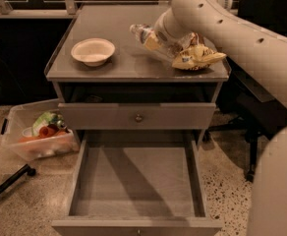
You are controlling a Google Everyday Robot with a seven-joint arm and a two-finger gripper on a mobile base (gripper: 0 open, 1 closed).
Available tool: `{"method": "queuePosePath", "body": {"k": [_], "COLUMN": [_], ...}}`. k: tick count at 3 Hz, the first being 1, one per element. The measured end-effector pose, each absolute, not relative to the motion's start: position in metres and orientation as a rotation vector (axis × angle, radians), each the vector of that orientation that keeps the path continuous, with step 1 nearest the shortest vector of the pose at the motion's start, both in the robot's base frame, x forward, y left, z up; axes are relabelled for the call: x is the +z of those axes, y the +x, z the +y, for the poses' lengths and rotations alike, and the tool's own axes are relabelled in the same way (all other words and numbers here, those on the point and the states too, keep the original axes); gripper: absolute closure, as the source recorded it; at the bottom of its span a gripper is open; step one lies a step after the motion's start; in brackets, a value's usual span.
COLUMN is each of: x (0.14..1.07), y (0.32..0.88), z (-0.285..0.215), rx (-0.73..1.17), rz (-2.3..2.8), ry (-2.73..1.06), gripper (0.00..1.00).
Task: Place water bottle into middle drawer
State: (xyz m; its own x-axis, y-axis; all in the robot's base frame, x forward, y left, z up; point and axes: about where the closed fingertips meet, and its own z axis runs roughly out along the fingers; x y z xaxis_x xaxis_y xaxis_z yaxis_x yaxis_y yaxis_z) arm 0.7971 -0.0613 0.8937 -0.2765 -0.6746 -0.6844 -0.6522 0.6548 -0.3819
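Note:
The water bottle is clear with a pale label. It hangs tilted just above the cabinet top, cap end to the upper left. My gripper is around the bottle's middle, shut on it and mostly hidden behind my cream arm, which reaches in from the upper right. The middle drawer is pulled fully out below at the front, with a bare grey floor and nothing in it.
A white bowl sits at the left of the cabinet top. A yellow and brown snack bag lies under my arm at the right. A shut drawer with a round knob is above the open one. A plastic bin stands on the floor to the left.

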Motion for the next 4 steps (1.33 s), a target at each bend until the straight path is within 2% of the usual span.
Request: {"method": "queuePosePath", "body": {"k": [4], "x": [0.915], "y": [0.662], "z": [-0.152], "rx": [0.114], "rz": [2.041], "ry": [-0.761], "gripper": [1.0]}}
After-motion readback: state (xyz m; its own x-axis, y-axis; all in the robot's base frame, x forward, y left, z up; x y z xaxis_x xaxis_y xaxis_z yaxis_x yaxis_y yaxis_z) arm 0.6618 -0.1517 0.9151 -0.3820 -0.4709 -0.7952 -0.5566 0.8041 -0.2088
